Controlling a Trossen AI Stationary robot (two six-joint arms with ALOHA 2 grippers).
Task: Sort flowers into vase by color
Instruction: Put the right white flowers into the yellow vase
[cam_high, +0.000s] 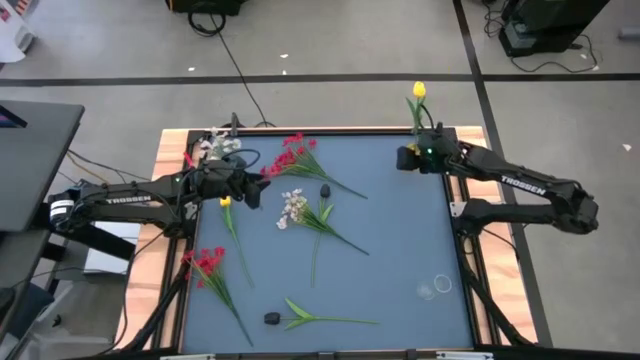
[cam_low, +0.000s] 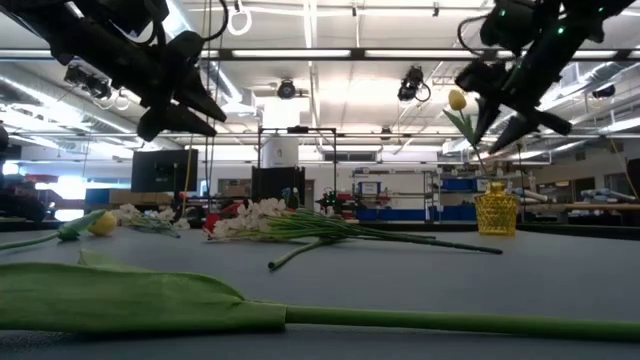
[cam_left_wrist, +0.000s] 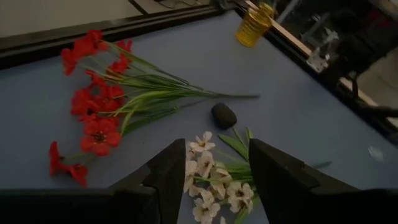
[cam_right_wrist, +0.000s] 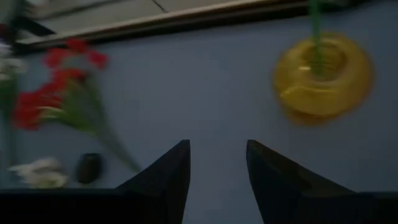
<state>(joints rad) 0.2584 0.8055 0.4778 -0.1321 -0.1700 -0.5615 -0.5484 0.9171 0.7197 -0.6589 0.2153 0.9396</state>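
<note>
Overhead view: blue counter (cam_high: 400, 260) strewn with flowers. A red cluster (cam_high: 292, 158) lies near the far edge, a white spray (cam_high: 293, 208) and a dark-headed bud (cam_high: 325, 190) at the centre, a second red cluster (cam_high: 207, 264) and a yellow bud (cam_high: 226, 202) toward the left edge, another dark bud (cam_high: 272, 318) near the front edge. One yellow tulip (cam_high: 418, 91) stands at the far right corner. The left pincer (cam_high: 252, 188) hangs near the red cluster; the right pincer (cam_high: 407, 158) hangs beside the tulip.

Low view: tulip stem set in a yellow vase (cam_low: 496, 210).

Left wrist view: fingers (cam_left_wrist: 171, 171) spread, empty, above the white spray.

Right wrist view: fingers (cam_right_wrist: 171, 168) parted, empty, near the vase.
</note>
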